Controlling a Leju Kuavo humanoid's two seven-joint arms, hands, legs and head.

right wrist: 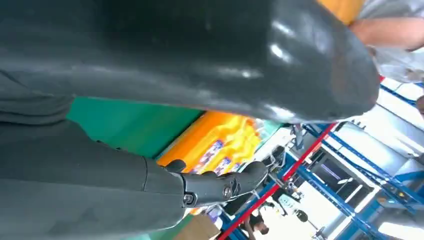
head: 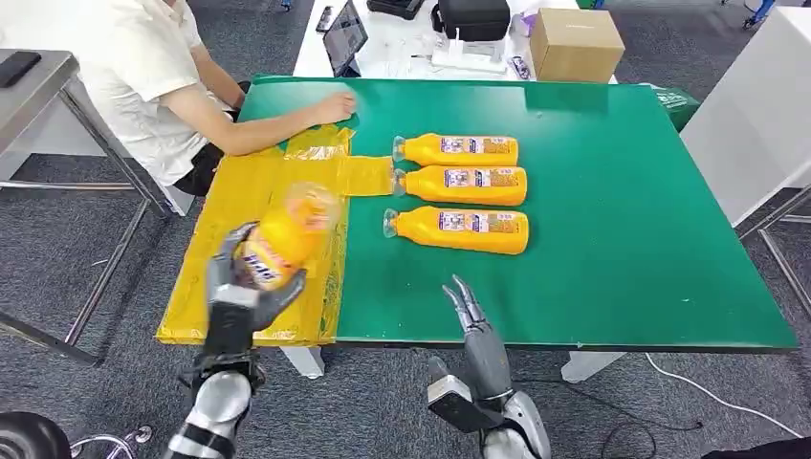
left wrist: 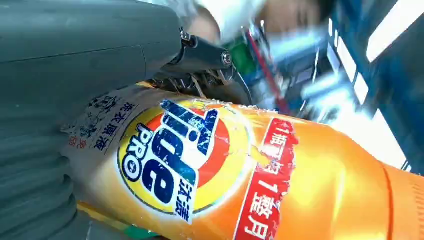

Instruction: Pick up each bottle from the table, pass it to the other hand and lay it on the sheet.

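Robot's left hand [head: 251, 287] grips an orange Tide detergent bottle [head: 284, 232] above the yellow plastic sheet [head: 251, 182].

The right hand [head: 471, 311] hovers near the green table's [head: 622, 220] front edge, fingers extended, holding nothing. Three more bottles [head: 459, 192] lie side by side on the table. A person's hand [head: 335, 107] rests at the sheet's far corner. The bottle appears blurred; released too high, it might roll off the sheet's edge.

The flat green table top [head: 622, 239] carries a crinkled yellow plastic sheet [head: 251, 191] and three orange plastic bottles [head: 464, 150] with blue-and-white labels. Another orange bottle [head: 287, 234] shows a blue logo on a yellow-and-red disc, plus a red strip with white characters.
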